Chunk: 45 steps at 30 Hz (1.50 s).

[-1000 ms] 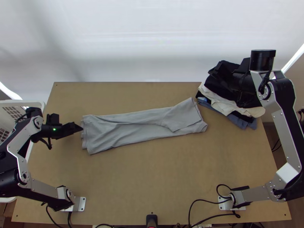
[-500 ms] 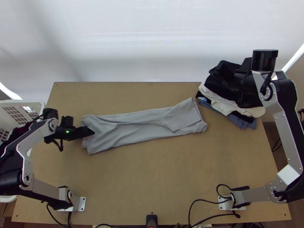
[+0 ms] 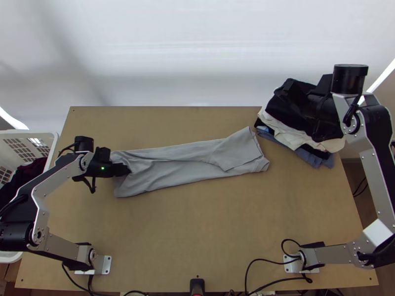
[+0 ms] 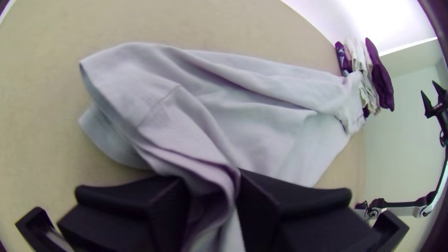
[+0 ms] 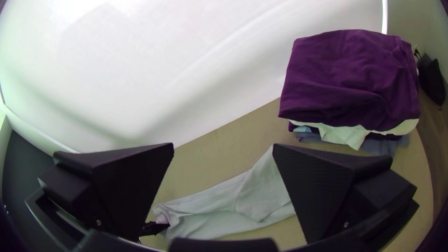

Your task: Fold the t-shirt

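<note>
Presently you have the light grey t-shirt (image 3: 197,160) lying lengthwise across the left and middle of the table (image 3: 197,232) as a long folded strip, one corner turned over at the end toward the pile. Note that your left gripper (image 3: 128,170) is closed on its other end; bunched cloth runs between the fingers, and you cannot make out how many layers are pinched. Your right gripper (image 3: 297,113) hangs above the pile of folded clothes (image 3: 282,130), fingers wide apart and holding nothing; black against dark cloth, its outline is hard for you to trace from the top. The laundry basket (image 3: 32,134) is cut off at that view's left edge and partly covered by your left arm. You have broad bare wood on the shirt's near side, a narrower band toward the far edge.
</note>
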Motion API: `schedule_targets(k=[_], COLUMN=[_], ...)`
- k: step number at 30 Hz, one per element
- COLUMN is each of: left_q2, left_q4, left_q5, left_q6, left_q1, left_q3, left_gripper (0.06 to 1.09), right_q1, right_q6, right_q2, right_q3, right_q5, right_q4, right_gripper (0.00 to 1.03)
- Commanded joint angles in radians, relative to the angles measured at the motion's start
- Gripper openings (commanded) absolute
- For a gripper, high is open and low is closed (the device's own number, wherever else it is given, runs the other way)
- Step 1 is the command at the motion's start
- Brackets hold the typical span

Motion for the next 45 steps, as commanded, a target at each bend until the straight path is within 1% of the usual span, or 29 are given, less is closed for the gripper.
schedule_targets(k=[1, 8, 14, 17, 20, 24, 26, 30, 35, 41, 45], left_q2=[-0.038, -0.055, -0.026, -0.015, -0.057, -0.155, -0.192, -0.239, -0.216, -0.147, -0.109], left_q4=[0.001, -0.090, -0.197, -0.272, -0.398, -0.463, -0.486, -0.486, -0.458, -0.410, -0.384], left_q5=[-0.002, 0.015, 0.039, 0.059, 0.079, 0.088, 0.088, 0.087, 0.076, 0.044, 0.030], left_q6=[0.003, 0.167, 0.291, 0.332, 0.332, 0.273, 0.216, 0.089, -0.040, -0.171, -0.227], left_q1=[0.067, 0.303, 0.494, 0.555, 0.552, 0.448, 0.368, 0.188, -0.005, -0.160, -0.252], left_q3=[-0.024, -0.003, 0.086, 0.149, 0.218, 0.253, 0.275, 0.318, 0.388, 0.522, 0.614], left_gripper=[0.10, 0.10, 0.10, 0.10, 0.10, 0.10, 0.10, 0.10, 0.10, 0.10, 0.10], right_q1=[-0.017, -0.027, -0.026, -0.027, -0.027, -0.027, -0.027, -0.026, -0.026, -0.030, -0.044], right_q6=[-0.007, -0.027, -0.031, -0.031, -0.031, -0.033, -0.033, -0.030, -0.030, -0.033, -0.034], right_q2=[-0.034, -0.043, -0.043, -0.042, -0.043, -0.045, -0.045, -0.045, -0.049, -0.063, -0.076], right_q3=[-0.003, -0.029, -0.047, -0.055, -0.061, -0.076, -0.081, -0.089, -0.098, -0.118, -0.144], right_q5=[-0.007, -0.007, -0.007, -0.007, -0.007, -0.007, -0.007, -0.007, -0.007, -0.007, -0.007], right_q4=[-0.006, -0.006, 0.006, 0.009, 0.010, 0.010, 0.010, 0.010, 0.010, 0.012, 0.012], right_gripper=[0.99, 0.99, 0.99, 0.99, 0.99, 0.99, 0.99, 0.99, 0.99, 0.99, 0.99])
